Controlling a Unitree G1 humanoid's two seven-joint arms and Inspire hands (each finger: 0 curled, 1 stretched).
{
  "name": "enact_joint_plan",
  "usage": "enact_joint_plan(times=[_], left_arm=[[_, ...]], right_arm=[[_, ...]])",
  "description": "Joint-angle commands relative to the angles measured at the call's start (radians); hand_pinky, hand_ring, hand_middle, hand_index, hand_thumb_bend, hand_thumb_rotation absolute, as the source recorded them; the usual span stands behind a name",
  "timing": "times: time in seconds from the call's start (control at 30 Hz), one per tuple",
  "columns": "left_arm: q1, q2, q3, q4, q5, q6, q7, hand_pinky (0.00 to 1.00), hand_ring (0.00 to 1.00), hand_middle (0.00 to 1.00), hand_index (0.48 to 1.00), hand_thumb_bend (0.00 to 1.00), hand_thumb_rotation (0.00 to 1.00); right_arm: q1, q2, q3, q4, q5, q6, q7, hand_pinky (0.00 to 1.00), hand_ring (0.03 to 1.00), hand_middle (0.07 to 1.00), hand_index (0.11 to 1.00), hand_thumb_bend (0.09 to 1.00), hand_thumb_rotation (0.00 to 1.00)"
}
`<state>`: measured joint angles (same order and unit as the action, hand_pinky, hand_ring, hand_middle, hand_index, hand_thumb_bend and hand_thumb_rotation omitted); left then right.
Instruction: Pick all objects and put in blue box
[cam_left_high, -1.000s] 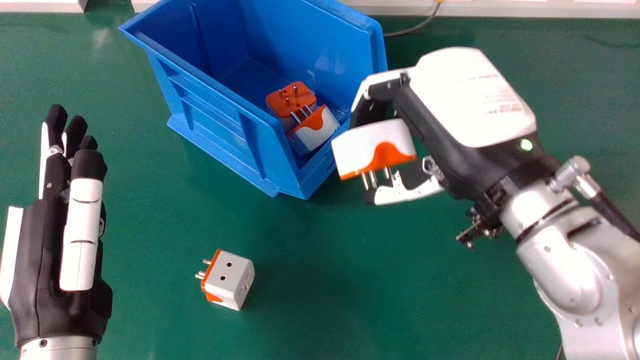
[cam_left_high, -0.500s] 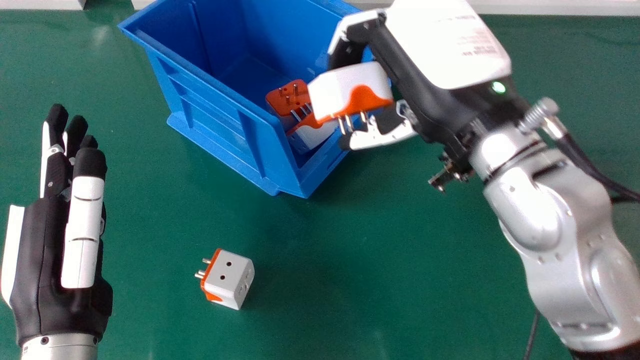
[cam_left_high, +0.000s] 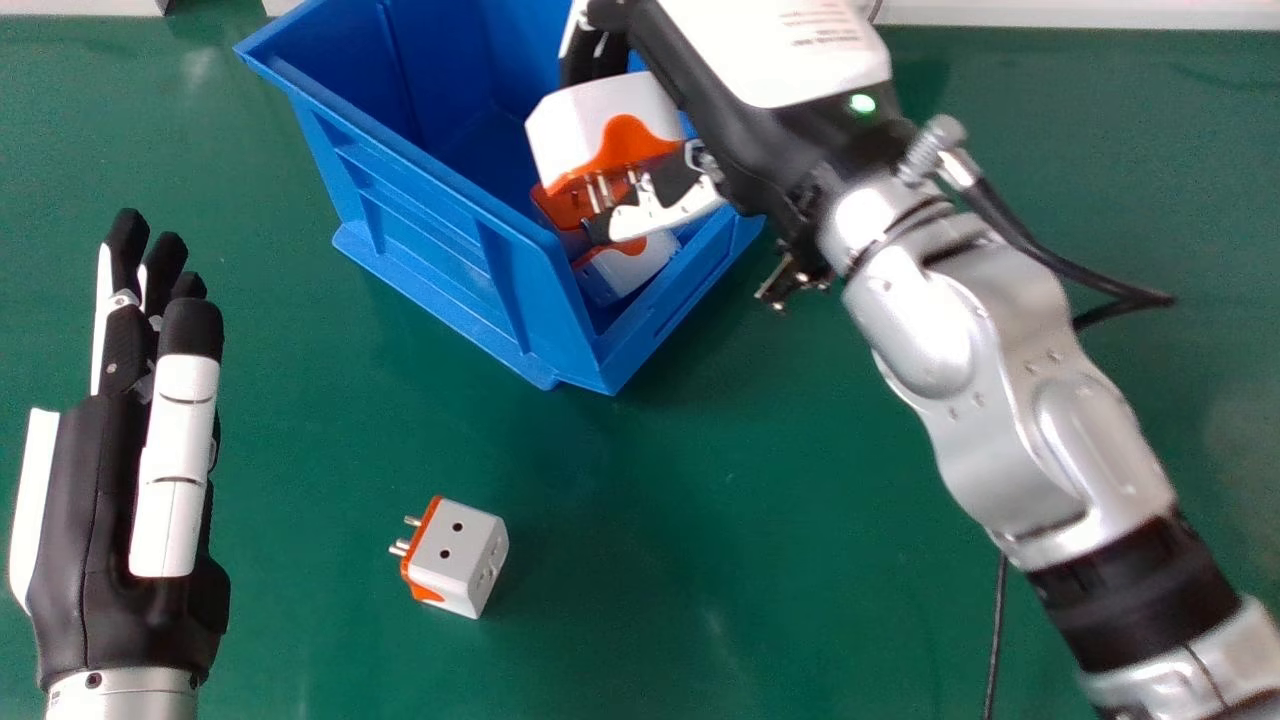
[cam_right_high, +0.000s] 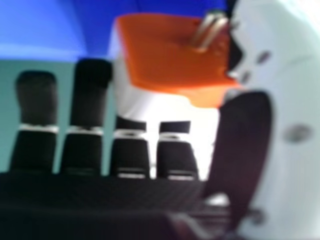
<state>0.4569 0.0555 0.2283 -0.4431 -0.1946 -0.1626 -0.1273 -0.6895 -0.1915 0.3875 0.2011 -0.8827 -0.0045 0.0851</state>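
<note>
Right hand (cam_left_high: 725, 125) grips white-orange adapter (cam_left_high: 580, 115) | above blue box (cam_left_high: 430, 230) | lower well inside the rim before releasing | ease thumb clear of the prongs

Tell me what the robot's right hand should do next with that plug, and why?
Probably lower the held plug a bit, then open the fingers: it appears to be over the blue box, where two other plugs lie.
</note>
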Motion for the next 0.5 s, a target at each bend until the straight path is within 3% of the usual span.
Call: enact_joint_plan(times=[0.0, 0.1, 0.3, 0.4, 0.47], left_arm=[[-0.003, 0.003, 0.001, -0.014, 0.006, -0.011, 0.004, 1.00, 1.00, 1.00, 1.000, 0.73, 1.00], [-0.013, 0.005, 0.002, -0.003, 0.000, -0.021, -0.001, 1.00, 1.00, 1.00, 1.000, 0.74, 1.00], [-0.015, 0.014, 0.007, -0.003, -0.002, -0.019, -0.011, 1.00, 1.00, 1.00, 1.000, 0.74, 1.00], [-0.010, 0.014, 0.006, -0.013, 0.005, -0.011, -0.007, 1.00, 1.00, 1.00, 1.000, 0.74, 1.00], [-0.010, 0.014, 0.007, -0.014, 0.003, -0.011, -0.007, 1.00, 1.00, 1.00, 1.000, 0.74, 1.00]], right_arm=[[-0.065, 0.013, 0.017, 0.034, -0.021, 0.005, -0.045, 0.28, 0.419, 0.541, 0.521, 0.487, 0.00], [-0.116, 0.032, 0.042, 0.149, -0.010, -0.019, -0.075, 0.28, 0.423, 0.549, 0.521, 0.487, 0.00], [-0.209, 0.063, 0.086, 0.322, -0.024, -0.010, -0.132, 0.28, 0.429, 0.557, 0.515, 0.487, 0.00], [-0.265, 0.081, 0.105, 0.420, -0.028, -0.002, -0.159, 0.28, 0.431, 0.560, 0.511, 0.487, 0.00], [-0.293, 0.088, 0.115, 0.476, -0.029, -0.004, -0.185, 0.28, 0.431, 0.560, 0.511, 0.487, 0.00]])
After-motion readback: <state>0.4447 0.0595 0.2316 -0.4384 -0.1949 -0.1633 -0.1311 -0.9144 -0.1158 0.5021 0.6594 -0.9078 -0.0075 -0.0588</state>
